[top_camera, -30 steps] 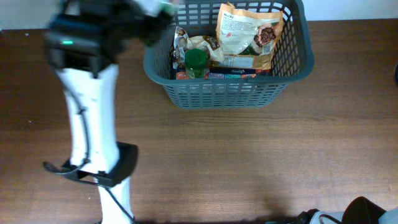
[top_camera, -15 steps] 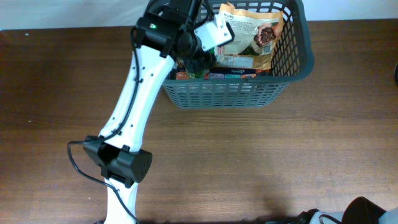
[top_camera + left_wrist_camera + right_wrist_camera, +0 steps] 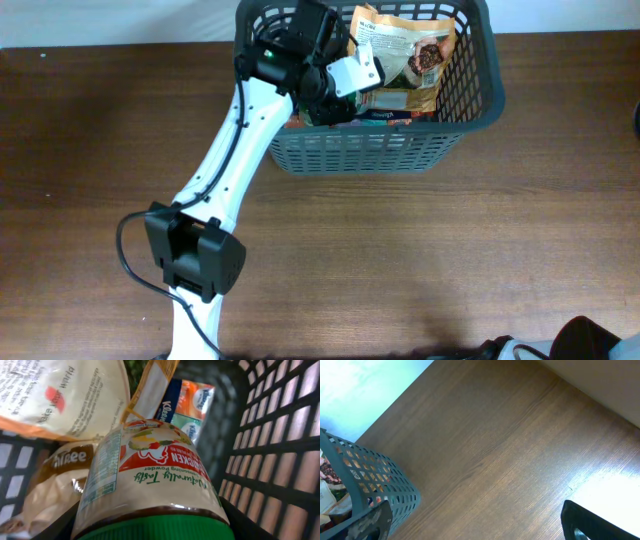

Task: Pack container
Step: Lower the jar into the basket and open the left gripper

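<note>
- The table [image 3: 450, 250] is dark brown wood and fills the overhead view; a pale wall runs along the top edge.
- The basket [image 3: 370, 150], dark grey with lattice sides, stands at the top centre of the overhead frame. One of its corners shows at the lower left of the right wrist view [image 3: 375, 485].
- The left arm [image 3: 225, 170], white with black joints, runs from its base at the lower left up over the basket's left rim. Its wrist covers the left part of the load.
- A tan pouch [image 3: 400, 50] leans across the right half of the basket. In the left wrist view it fills the upper left [image 3: 60, 395], close above the jar.
- A brown bag [image 3: 55, 480] lies at the left of the jar, touching it.
- A tissue pack [image 3: 187, 405], orange, blue and green, sits behind the jar against the basket wall.
- The jar [image 3: 150, 475], with a green lid and a chicken seasoning label, lies tilted at the bottom centre of the left wrist view. The basket wall is just to its right.
- The left gripper [image 3: 155, 532] is down inside the basket, a dark finger on each side of the lid. Whether they press on it I cannot tell.
- The right gripper [image 3: 477, 527] hangs over bare table with its fingers spread wide and nothing between them.
</note>
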You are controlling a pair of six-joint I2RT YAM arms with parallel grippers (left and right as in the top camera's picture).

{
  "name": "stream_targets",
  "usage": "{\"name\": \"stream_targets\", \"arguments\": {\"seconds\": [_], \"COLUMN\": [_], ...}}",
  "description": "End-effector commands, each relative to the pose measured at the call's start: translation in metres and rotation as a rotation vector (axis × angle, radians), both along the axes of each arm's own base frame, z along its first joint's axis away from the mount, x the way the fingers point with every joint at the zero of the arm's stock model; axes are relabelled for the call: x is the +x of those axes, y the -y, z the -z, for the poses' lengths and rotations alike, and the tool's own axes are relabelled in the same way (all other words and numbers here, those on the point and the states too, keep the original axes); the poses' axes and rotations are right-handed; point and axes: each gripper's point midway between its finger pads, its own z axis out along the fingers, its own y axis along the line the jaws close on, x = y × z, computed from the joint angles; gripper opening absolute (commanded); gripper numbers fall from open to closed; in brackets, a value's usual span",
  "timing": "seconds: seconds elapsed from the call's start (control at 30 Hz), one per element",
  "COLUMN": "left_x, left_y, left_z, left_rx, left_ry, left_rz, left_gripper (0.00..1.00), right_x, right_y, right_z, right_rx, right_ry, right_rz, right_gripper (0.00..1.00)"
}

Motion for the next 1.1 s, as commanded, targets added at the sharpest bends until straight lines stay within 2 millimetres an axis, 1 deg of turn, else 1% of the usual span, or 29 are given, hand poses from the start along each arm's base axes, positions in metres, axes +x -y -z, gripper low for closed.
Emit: {"name": "stream_targets", "arguments": {"seconds": [0.0,0.13,0.2,0.3,0.47,0.53,0.63,0.83,0.87,0.9,0.97,1.07], "left_x": [-0.004,0.003,0.006,0.012,0.024,0.029,0.034,0.036,0.035,0.035,0.034,0.033], "left_y": [0.011,0.014,0.017,0.021,0.012,0.009,0.004,0.003,0.003,0.004,0.008,0.016], "left_z": [0.006,0.019,0.030,0.046,0.072,0.077,0.076,0.076,0.076,0.076,0.074,0.068], "left_rx": [0.012,0.070,0.096,0.118,0.209,0.234,0.263,0.273,0.273,0.272,0.266,0.242], "left_ry": [0.031,0.068,0.078,0.075,0.080,0.088,0.113,0.122,0.122,0.123,0.125,0.129], "left_rz": [0.065,0.095,0.125,0.123,0.084,0.070,0.056,0.056,0.057,0.058,0.056,0.032], "left_gripper": [0.02,0.02,0.02,0.02,0.02,0.02,0.02,0.02,0.09,0.26,0.99,0.99], "right_x": [-0.001,-0.001,-0.001,-0.001,-0.001,-0.001,-0.001,-0.001,-0.001,-0.001,-0.001,-0.001], "right_y": [0.000,0.000,0.000,0.000,0.000,0.000,0.000,0.000,0.000,0.000,0.000,0.000], "right_z": [0.001,0.001,0.001,0.001,0.001,0.001,0.001,0.001,0.001,0.001,0.001,0.001], "right_rx": [0.014,0.014,0.014,0.014,0.014,0.014,0.014,0.014,0.014,0.014,0.014,0.014], "right_ry": [0.003,0.003,0.003,0.003,0.003,0.003,0.003,0.003,0.003,0.003,0.003,0.003], "right_rz": [0.007,0.007,0.007,0.007,0.007,0.007,0.007,0.007,0.007,0.007,0.007,0.007], "right_gripper": [0.99,0.99,0.99,0.99,0.99,0.99,0.99,0.99,0.99,0.99,0.99,0.99]}}
